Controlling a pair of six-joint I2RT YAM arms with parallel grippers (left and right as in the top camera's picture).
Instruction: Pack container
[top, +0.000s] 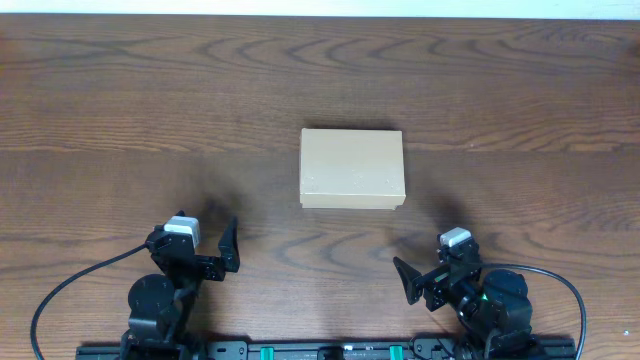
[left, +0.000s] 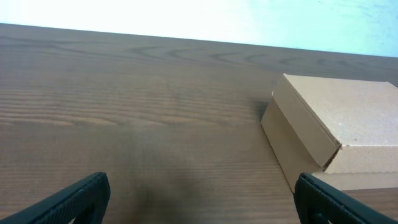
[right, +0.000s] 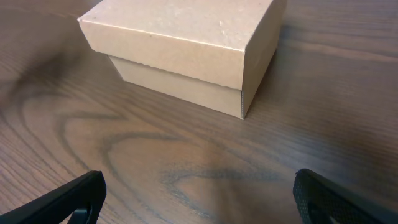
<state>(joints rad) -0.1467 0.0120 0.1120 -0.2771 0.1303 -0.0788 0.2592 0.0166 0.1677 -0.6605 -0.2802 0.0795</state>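
The container (top: 351, 169) is a small tan cardboard box with its lid closed, standing in the middle of the wooden table. The left wrist view shows the container (left: 339, 134) ahead and to the right; the right wrist view shows the container (right: 186, 43) ahead and slightly left. My left gripper (top: 197, 247) hovers near the front edge, left of the box and well short of it. It is open, with only bare wood between the fingers of the left gripper (left: 200, 200). My right gripper (top: 440, 272) sits at the front right, open too, and the right gripper (right: 199, 199) holds nothing.
The dark wooden table (top: 120, 110) stretches to all sides of the box. A black rail (top: 330, 350) runs along the front edge, carrying both arm bases with their cables. A pale wall (left: 249, 18) lies beyond the far edge.
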